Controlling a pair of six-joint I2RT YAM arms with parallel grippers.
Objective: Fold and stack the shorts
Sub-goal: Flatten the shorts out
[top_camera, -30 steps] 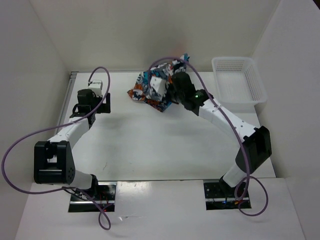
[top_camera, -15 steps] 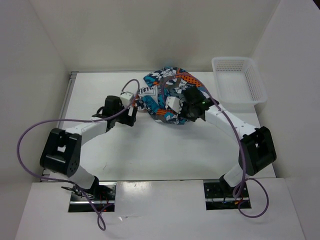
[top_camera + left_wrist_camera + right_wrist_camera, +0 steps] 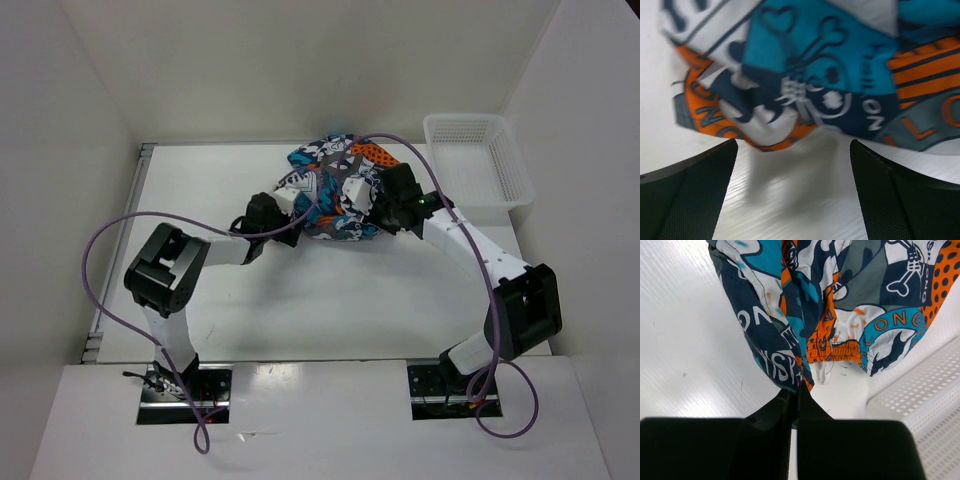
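The shorts (image 3: pixel 335 190) lie bunched at the upper centre of the overhead view, on the worktop (image 3: pixel 300 300) near the basket (image 3: pixel 475 160). The right gripper (image 3: pixel 795 390) is clamped on only a thin fold, which I think could slip out if it pulls. The left gripper (image 3: pixel 792 150) gapes wide at the hem and may catch several layers. A second ago it stood far left, well apart from the shorts.

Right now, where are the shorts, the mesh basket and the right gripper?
shorts (image 3: pixel 328 205): top external view, middle of the bunched fabric.
white mesh basket (image 3: pixel 470 165): top external view, its bare floor.
right gripper (image 3: pixel 795 392): right wrist view, between fingertips shut on the shorts' edge.
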